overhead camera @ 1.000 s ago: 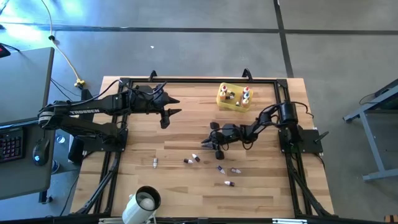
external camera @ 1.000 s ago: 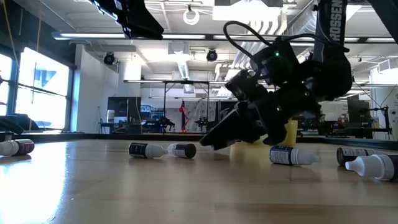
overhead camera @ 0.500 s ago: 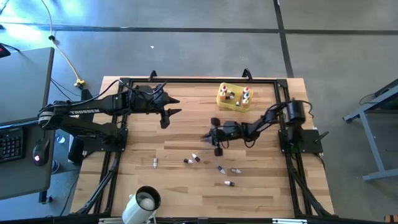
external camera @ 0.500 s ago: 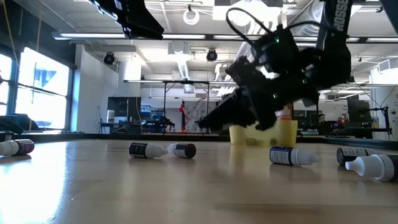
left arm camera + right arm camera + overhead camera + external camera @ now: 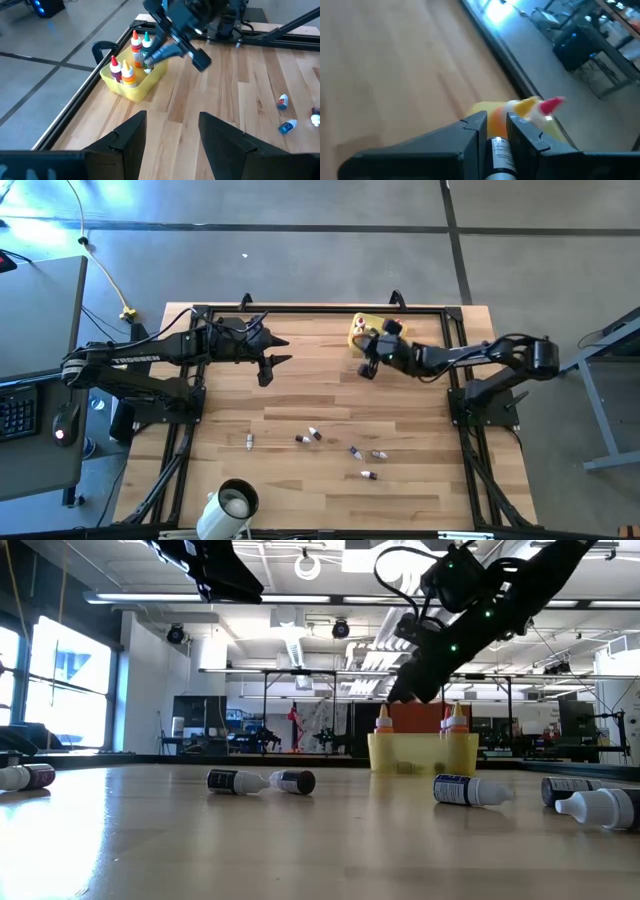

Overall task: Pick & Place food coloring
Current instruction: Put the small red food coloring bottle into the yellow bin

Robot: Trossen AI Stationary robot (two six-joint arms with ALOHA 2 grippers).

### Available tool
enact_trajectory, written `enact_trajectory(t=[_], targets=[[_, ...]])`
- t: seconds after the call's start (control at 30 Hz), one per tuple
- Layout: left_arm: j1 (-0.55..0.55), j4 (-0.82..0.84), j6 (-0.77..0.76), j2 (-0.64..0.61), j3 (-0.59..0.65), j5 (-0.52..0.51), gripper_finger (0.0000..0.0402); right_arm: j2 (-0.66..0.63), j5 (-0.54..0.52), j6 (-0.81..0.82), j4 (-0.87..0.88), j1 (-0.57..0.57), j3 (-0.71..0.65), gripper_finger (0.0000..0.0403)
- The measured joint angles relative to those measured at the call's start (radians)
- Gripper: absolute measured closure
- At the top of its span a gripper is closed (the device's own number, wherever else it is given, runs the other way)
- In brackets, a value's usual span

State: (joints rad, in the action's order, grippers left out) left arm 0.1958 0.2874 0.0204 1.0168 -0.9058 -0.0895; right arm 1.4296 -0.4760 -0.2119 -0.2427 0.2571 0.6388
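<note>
Right hand (image 5: 368,361) raised over the bench (image 5: 300,400) beside the yellow tray (image 5: 131,85), clenched on a small labelled bottle (image 5: 497,155) between its fingers; label print too small to read. Several capped bottles upright in the tray, others lying loose on the wood near the front: one pair (image 5: 308,437), a cluster (image 5: 365,457), one alone (image 5: 249,442). Left hand (image 5: 268,356) up over the back left, released and holding nothing. "TROSSEN" lettered on the left arm (image 5: 135,360). White mug (image 5: 232,506) at the front edge.
</note>
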Motion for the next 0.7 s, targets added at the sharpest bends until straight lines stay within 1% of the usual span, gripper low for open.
enact_trajectory(t=[0.23,0.3,0.43,0.5,0.63,0.7], targets=[[0.000,0.000,0.000,0.000,0.000,0.000,0.0223,0.006,0.051,0.008,0.000,0.159,0.001,0.0341],[0.000,0.000,0.000,0.000,0.000,0.000,0.0223,0.006,0.106,0.012,-0.003,0.200,0.002,0.0341],[0.000,0.000,0.000,0.000,0.000,0.000,0.0223,0.007,0.257,0.062,0.031,0.255,0.033,0.0341],[0.000,0.000,0.000,0.000,0.000,0.000,0.0223,0.010,0.274,0.063,0.079,0.269,0.059,0.0341],[0.000,-0.001,0.000,0.000,0.000,-0.001,0.0223,0.011,0.247,0.059,0.284,0.283,0.134,0.0341],[0.000,-0.001,0.000,0.000,0.000,-0.003,0.0223,0.011,0.240,0.083,0.358,0.283,0.159,0.0341]])
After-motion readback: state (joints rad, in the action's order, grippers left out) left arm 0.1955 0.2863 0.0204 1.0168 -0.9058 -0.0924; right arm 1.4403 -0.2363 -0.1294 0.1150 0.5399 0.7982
